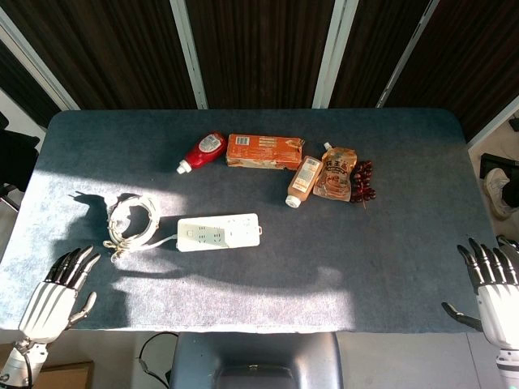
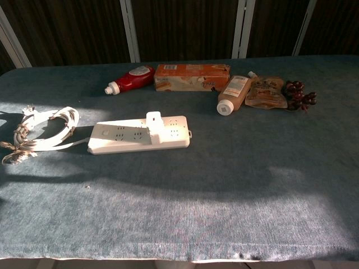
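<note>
A flat white plastic power strip [image 1: 219,232] lies mid-table, its cord [image 1: 130,220] coiled nearest the left hand [image 1: 57,296]. Both the left and the right hand [image 1: 495,288] hover empty, fingers spread, over the table's [image 1: 389,259] near edge of blue-grey felt; dark slatted panels stand behind.

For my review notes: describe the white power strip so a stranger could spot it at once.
On the grey-blue table, look left of centre, nearer the robot than the row of food packets. The power strip lies flat there, the only white slab, its coiled cable bundled at its left.

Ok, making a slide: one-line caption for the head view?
Open hands flank a table holding a power strip, ketchup bottle and snacks.
</note>
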